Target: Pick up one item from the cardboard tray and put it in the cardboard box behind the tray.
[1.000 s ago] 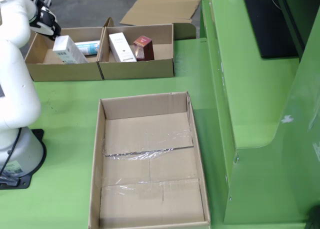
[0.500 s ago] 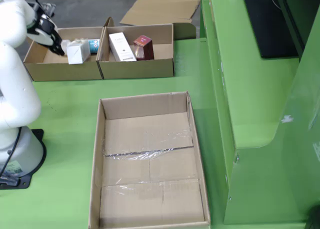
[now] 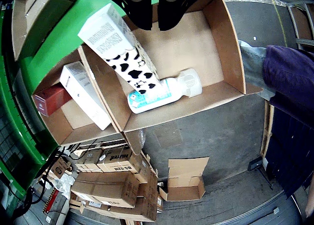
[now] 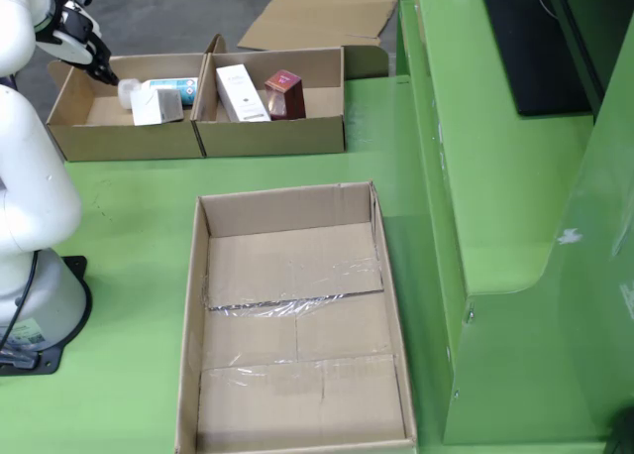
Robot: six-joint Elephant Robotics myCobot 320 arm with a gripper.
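Note:
The cow-patterned white carton (image 3: 120, 43) (image 4: 158, 105) lies tilted in the left cardboard box (image 4: 124, 142) (image 3: 235, 43), against a teal-labelled white bottle (image 3: 164, 91) (image 4: 168, 85). My gripper (image 3: 154, 18) (image 4: 102, 72) hovers above that box's left part, apart from the carton, open by a narrow gap with nothing between its black fingers. The neighbouring box (image 4: 272, 137) holds a tall white box (image 4: 241, 92) (image 3: 83, 92) and a dark red box (image 4: 283, 93) (image 3: 49, 99). The big cardboard tray (image 4: 188, 325) in front holds nothing.
My white arm base (image 4: 30, 305) stands left of the tray. A raised green structure (image 4: 495, 176) walls the right side. Flattened cardboard (image 4: 317, 18) lies on the floor behind the boxes. A person in purple (image 3: 289, 72) stands beyond the left box.
The carton went from hanging tilted at my gripper to lying in the left box. My gripper dipped into the box, let go, then rose up and left.

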